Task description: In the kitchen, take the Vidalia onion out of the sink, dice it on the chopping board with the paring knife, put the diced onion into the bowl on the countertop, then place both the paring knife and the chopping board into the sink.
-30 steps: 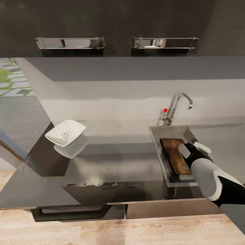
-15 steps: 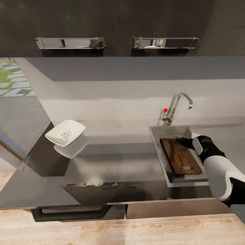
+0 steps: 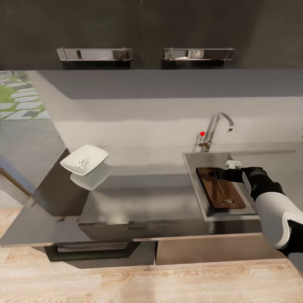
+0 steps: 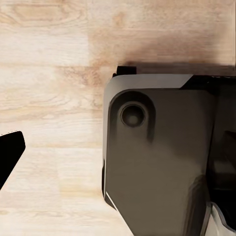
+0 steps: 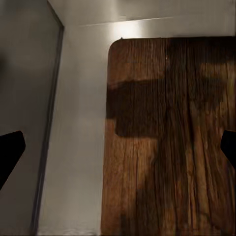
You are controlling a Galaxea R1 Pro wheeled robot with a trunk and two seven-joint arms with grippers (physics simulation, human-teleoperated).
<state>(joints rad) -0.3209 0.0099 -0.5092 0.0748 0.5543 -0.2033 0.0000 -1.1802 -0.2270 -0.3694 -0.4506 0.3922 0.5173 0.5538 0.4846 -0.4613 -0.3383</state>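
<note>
Head view: the board [image 3: 220, 193] lies flat in the sink [image 3: 194, 176], slot end toward the counter's front edge, tap [image 3: 216, 128] standing behind it. The right gripper [image 3: 232, 164] hovers over the board's far end, just above the basin. The bowl [image 3: 84, 159] sits well apart at the counter's [image 3: 143, 198] left end, pale diced bits in it. No knife to be made out in the basin from here, so I can't say whether it sits under the board or elsewhere. That's the risk: if the knife isn't in the sink, the job is short one item. The arm also hangs close to the basin's right rim, and a careless lift could clip the rim or the tap.

Left wrist view: pale wood floor [image 4: 49, 98] and a dark body panel [image 4: 157, 162] of the robot. One dark fingertip [image 4: 10, 157] pokes in at the edge; its mate is out of frame, so I can't tell how the left claw stands. It is parked low, away from the counter, and looks idle.

Right wrist view: wood grain of the board, basin floor beside it, and both fingertips [image 5: 10, 152] far out at opposite edges. Claw spread wide, holding nothing. A shadow falls across the board beneath it. Pull out too low and a finger could drag the board's corner and tip it against the basin wall.
</note>
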